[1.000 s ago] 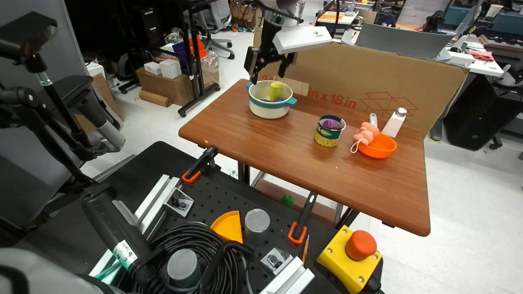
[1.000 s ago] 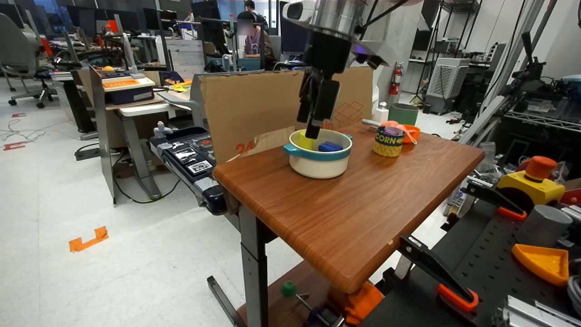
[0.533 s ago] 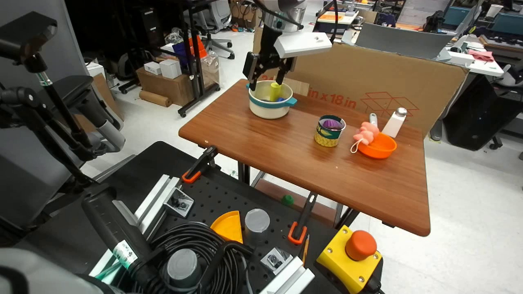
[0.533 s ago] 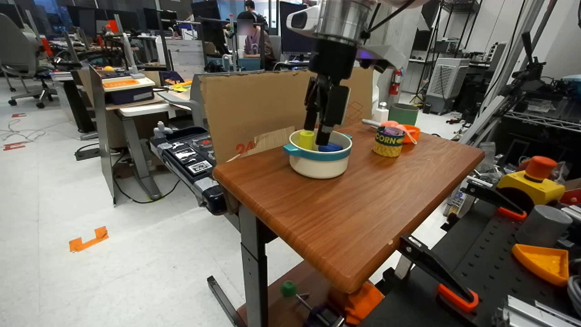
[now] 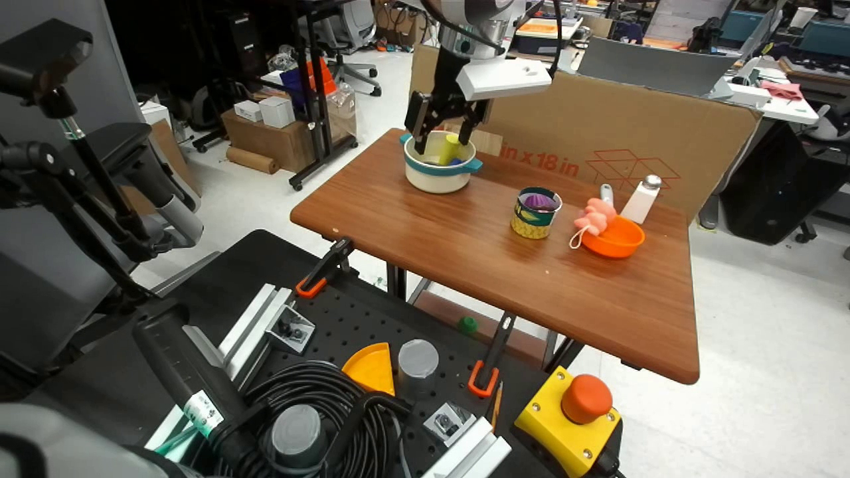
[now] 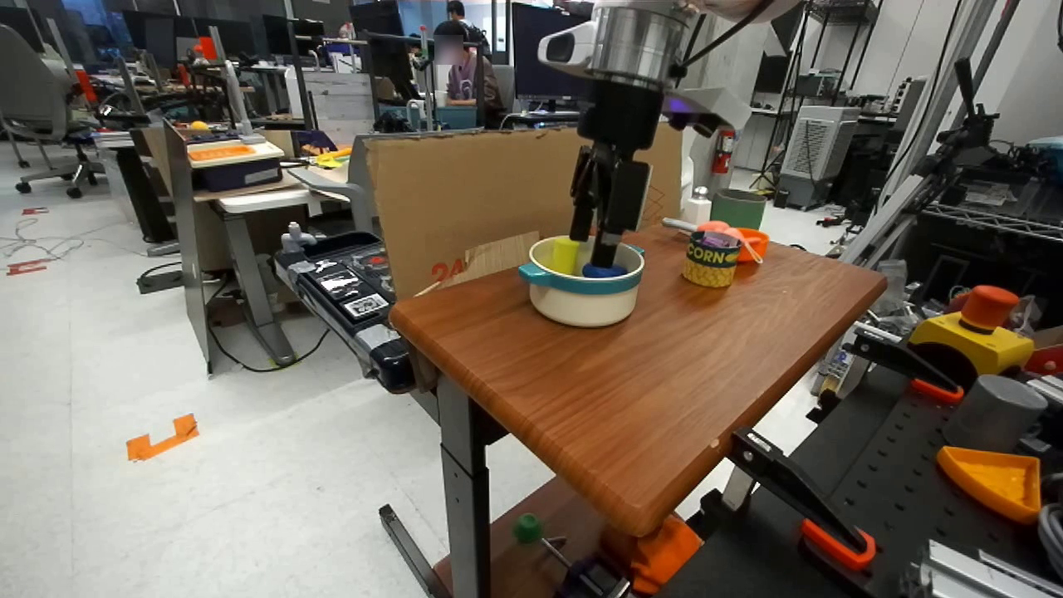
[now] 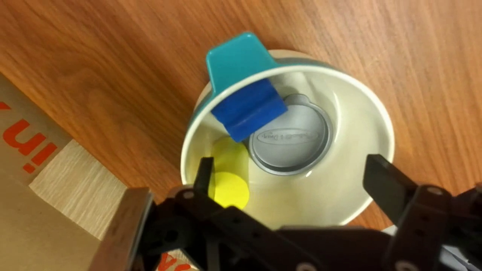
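While the gripper (image 7: 290, 166) points down over the mouth of the cream pot (image 7: 356, 131), its fingers (image 7: 389, 186) stand spread wide apart, released. In the wrist view one finger overlaps the yellow cylinder (image 7: 230, 190), though whether the two touch cannot be told; in an exterior view a fingertip shows in front of the blue block (image 6: 603, 273), and how deep it reaches is hard to judge. Inside the pot, the cylinder stands on end close to the wall, the block lies beside it on the side of a teal handle (image 7: 239, 58), and a gray disc (image 7: 292, 145) with raised lettering lies on the bottom, its edge partly covered by the block. The pot itself rests on a brown wooden table (image 5: 431, 232), near a cardboard panel (image 5: 558, 126) printed in red. Well apart from it, a can (image 6: 711, 270) labelled CORN stands upright with a purple piece (image 5: 539, 202) inside. Past the can sits an orange bowl (image 5: 609, 248); a lumpy pink object (image 5: 595, 217) with a white loop rests at its edge, and a white shaker (image 5: 640, 202) with a metal top stands near it. Beside the table, two clamps (image 5: 495, 348) with orange ends sit along the edge of a perforated black board (image 5: 392, 318), which bears an orange wedge-shaped tray (image 5: 372, 368), a gray cup (image 5: 418, 366) and a coil of dark cable (image 5: 375, 438). A red button (image 5: 587, 398) tops a yellow box (image 5: 562, 426) by the board's corner.
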Motion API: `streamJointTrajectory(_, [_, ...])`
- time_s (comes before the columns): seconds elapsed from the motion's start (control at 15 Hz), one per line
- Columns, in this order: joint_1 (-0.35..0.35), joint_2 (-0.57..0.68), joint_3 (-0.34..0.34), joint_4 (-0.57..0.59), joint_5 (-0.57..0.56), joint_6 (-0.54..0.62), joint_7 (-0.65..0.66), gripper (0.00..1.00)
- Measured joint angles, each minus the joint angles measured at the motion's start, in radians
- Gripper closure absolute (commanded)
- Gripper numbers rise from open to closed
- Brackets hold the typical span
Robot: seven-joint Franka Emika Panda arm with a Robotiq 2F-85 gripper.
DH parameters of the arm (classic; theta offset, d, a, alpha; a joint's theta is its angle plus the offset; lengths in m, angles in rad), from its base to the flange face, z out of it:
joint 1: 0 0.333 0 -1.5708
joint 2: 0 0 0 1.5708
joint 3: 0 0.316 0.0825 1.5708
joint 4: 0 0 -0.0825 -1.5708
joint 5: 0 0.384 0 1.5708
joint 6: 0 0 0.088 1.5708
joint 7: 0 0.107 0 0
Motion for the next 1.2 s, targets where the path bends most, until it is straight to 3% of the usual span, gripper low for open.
streamJointTrajectory(0.87, [0.004, 0.008, -0.017, 0.001, -0.011, 0.002, 0.011, 0.0])
streamJointTrajectory(1.2, [0.048, 0.012, -0.048, -0.018, -0.07, 0.13, 0.115, 0.0])
